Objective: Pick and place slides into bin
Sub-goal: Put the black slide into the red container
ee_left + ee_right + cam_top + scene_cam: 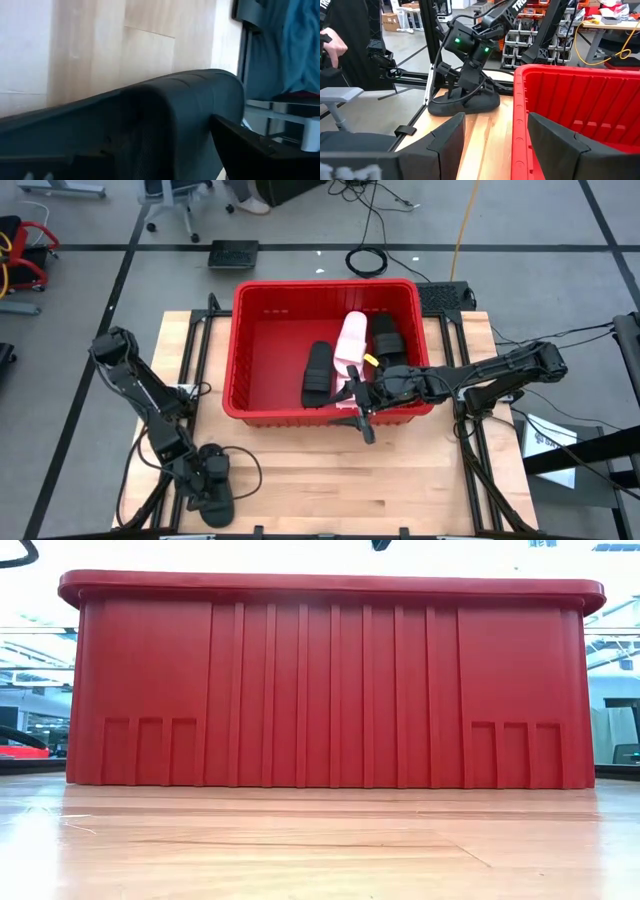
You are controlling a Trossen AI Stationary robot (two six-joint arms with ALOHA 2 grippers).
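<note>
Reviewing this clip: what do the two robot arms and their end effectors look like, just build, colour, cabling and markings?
Both arms are dark, jointed linkages with black cables trailing off them. The right end effector has two broad, wedge-shaped matte black fingers. The left end effector, seen in the right wrist view, is a blocky black unit with green indicator lights lit on its housing and white lettering on the link above it.

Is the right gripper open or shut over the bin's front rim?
Open. The right gripper shows its fingers spread apart with nothing between them, hovering at the bin front wall.

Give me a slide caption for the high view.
Left gripper on a black slide; right gripper at bin rim.
</note>
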